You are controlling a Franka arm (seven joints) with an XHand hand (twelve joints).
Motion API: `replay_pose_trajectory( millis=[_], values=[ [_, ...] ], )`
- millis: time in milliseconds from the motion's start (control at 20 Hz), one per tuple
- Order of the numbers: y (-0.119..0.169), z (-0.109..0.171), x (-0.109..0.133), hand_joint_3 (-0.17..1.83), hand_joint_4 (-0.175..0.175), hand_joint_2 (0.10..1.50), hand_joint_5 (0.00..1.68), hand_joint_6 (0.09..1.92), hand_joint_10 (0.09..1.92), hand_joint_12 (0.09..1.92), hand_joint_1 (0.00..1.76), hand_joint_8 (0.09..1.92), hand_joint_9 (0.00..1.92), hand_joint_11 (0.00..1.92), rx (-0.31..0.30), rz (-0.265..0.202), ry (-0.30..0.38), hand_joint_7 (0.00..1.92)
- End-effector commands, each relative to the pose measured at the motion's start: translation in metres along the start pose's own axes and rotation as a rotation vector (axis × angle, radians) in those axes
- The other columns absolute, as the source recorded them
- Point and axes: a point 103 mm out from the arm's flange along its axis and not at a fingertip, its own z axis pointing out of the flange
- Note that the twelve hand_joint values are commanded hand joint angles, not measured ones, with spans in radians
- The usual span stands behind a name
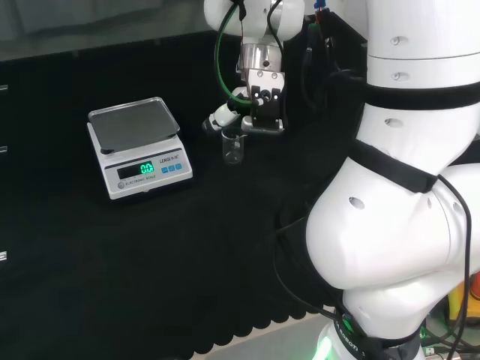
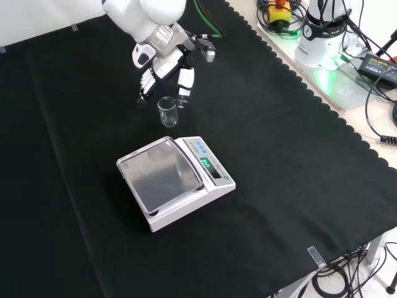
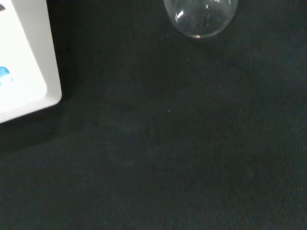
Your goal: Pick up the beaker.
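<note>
A small clear glass beaker (image 1: pixel 233 146) stands upright on the black cloth, to the right of the scale in the head view. The black and white hand (image 1: pixel 257 105) hangs just above and behind it, fingers pointing down and relaxed, not closed on the glass. In the front view the beaker (image 2: pixel 167 112) stands just below the hand (image 2: pixel 166 67), whose fingers (image 2: pixel 185 81) reach down on either side of the rim without holding it. The wrist view shows the beaker (image 3: pixel 200 17) as a round clear shape on the cloth.
A white electronic scale (image 1: pixel 139 146) with a grey pan stands left of the beaker in the head view; it lies nearer the camera in the front view (image 2: pixel 177 180). Its white corner (image 3: pixel 24 62) appears in the wrist view. Cables and boxes (image 2: pixel 329 37) lie off the cloth's edge.
</note>
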Motion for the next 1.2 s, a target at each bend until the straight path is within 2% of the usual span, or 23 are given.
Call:
replay_pose_trajectory(
  millis=[50,350,550,700,1000,1100,1200],
  values=[
    [0.002,0.012,-0.001,-0.09,-0.069,0.97,0.19,0.09,0.80,1.52,0.42,0.67,0.00,0.05,0.018,0.024,-0.023,0.00],
    [0.007,0.021,-0.005,-0.10,-0.070,0.95,0.18,0.09,0.81,1.52,0.45,0.68,0.00,0.06,0.029,0.058,-0.025,0.00],
    [0.012,0.024,-0.008,-0.11,-0.074,0.94,0.19,0.09,0.91,1.50,0.49,0.77,0.02,0.13,0.011,0.074,-0.041,0.03],
    [0.016,0.024,-0.008,-0.11,-0.086,0.95,0.24,0.09,0.92,1.41,0.55,0.82,0.18,0.31,-0.019,0.096,-0.063,0.11],
    [0.021,0.022,-0.001,-0.15,-0.111,0.98,0.41,0.09,0.74,1.22,0.69,0.85,0.63,0.69,-0.095,0.120,-0.123,0.38],
    [0.023,0.020,0.002,-0.17,-0.121,1.00,0.47,0.10,0.68,1.12,0.74,0.86,0.77,0.84,-0.110,0.119,-0.139,0.46],
    [0.023,0.019,0.005,-0.17,-0.137,1.02,0.54,0.17,0.60,0.95,0.80,0.87,0.96,1.08,-0.128,0.120,-0.158,0.57]
  ],
)
